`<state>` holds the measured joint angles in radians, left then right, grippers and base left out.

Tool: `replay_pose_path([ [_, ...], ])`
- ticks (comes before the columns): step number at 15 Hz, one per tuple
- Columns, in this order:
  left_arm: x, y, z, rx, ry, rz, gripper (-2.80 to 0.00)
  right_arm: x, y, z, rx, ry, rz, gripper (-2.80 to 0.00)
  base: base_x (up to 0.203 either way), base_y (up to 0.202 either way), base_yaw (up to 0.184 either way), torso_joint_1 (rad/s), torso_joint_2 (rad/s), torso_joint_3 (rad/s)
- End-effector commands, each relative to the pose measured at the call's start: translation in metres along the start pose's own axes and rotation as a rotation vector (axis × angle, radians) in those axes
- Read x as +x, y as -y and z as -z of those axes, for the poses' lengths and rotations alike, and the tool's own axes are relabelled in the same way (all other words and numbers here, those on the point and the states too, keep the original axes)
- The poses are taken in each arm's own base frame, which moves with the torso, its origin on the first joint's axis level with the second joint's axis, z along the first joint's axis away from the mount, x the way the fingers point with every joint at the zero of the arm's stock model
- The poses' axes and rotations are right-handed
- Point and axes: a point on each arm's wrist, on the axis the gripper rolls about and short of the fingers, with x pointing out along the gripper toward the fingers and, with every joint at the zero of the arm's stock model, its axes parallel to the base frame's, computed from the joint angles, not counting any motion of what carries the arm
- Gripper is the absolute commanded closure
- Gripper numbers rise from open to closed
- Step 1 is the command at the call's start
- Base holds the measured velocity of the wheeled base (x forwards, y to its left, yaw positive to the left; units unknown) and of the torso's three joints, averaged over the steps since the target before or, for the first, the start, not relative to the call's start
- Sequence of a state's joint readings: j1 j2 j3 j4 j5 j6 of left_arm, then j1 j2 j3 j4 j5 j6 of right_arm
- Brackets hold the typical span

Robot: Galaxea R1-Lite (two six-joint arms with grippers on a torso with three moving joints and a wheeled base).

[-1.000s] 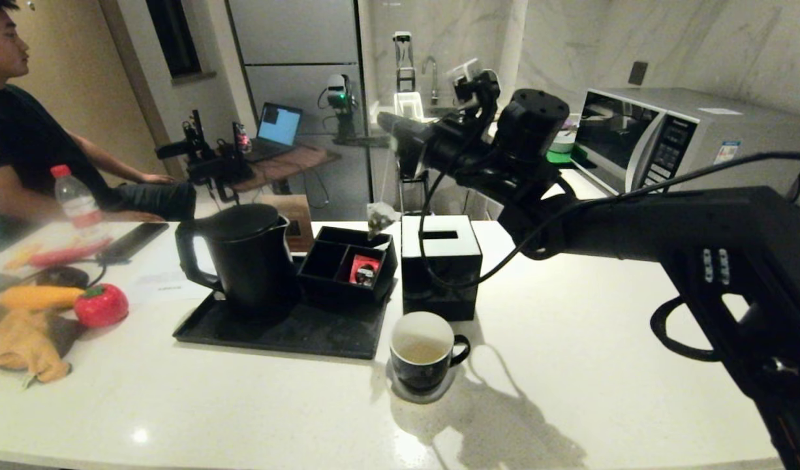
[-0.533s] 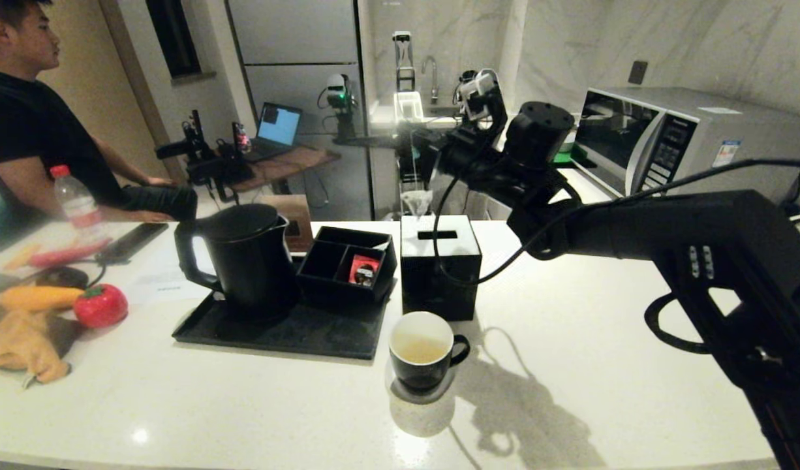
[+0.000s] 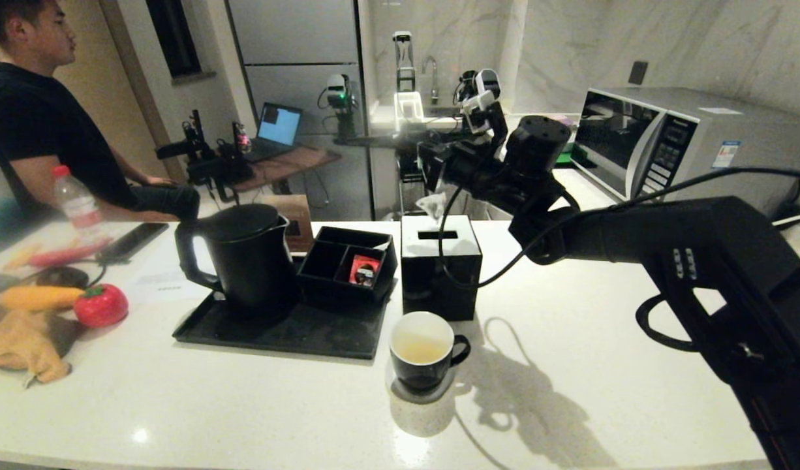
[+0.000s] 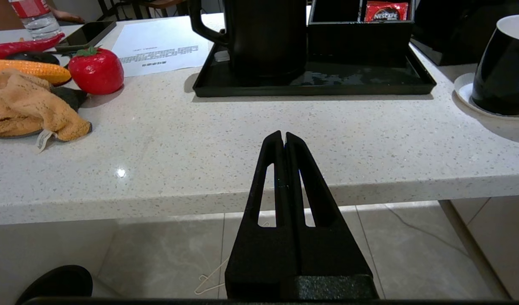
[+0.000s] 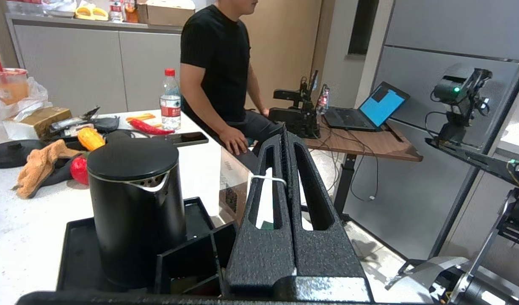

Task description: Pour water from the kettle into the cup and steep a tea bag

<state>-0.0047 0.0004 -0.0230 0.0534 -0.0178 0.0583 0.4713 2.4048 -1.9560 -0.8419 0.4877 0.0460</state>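
My right gripper (image 3: pixel 427 163) hangs in the air above the back of the glossy black cube box (image 3: pixel 439 261). It is shut on a thin white string (image 5: pixel 268 180) that loops over one finger. The greyish tea bag (image 3: pixel 432 203) dangles from that string just over the box's white top. The cup (image 3: pixel 423 349) stands on a coaster in front of the box and holds pale yellowish water (image 3: pixel 419 352). On the black tray (image 3: pixel 276 333) to the left stands the kettle (image 3: pixel 237 254), lid on. My left gripper (image 4: pixel 283 134) is shut and empty, parked in the air just off the counter's front edge.
A black divided organizer (image 3: pixel 348 261) with a red packet (image 3: pixel 364 269) sits on the tray beside the kettle. A red toy fruit (image 3: pixel 101 304), a yellow cloth (image 3: pixel 21 346) and a water bottle (image 3: pixel 77 202) lie far left. A person (image 3: pixel 41 124) sits behind the counter; a microwave (image 3: pixel 661 140) stands at the back right.
My right gripper has carried the tea bag to the right, from above the organizer to above the cube box. The seated person has turned and shifted slightly. The left arm has stayed still.
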Motion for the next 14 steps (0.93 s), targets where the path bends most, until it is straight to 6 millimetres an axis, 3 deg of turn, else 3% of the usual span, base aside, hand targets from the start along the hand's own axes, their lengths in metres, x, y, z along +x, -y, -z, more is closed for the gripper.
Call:
replay_pose_path([
  [1,0.000,0.000,0.000,0.000,0.000,-0.001,0.00,-0.002,0.005,0.004,-0.001,-0.005,0.007,0.00,0.000,0.000,0.000,0.000,0.00,0.000],
  [5,0.000,0.000,0.000,0.000,0.000,0.000,0.00,-0.012,0.018,0.011,-0.032,-0.034,0.034,0.00,0.000,0.000,0.000,0.000,0.00,0.000],
  [14,0.000,0.000,0.000,0.000,0.000,-0.001,0.00,-0.017,0.027,0.008,-0.044,-0.031,0.054,0.00,0.000,0.000,0.000,0.000,0.00,0.000],
])
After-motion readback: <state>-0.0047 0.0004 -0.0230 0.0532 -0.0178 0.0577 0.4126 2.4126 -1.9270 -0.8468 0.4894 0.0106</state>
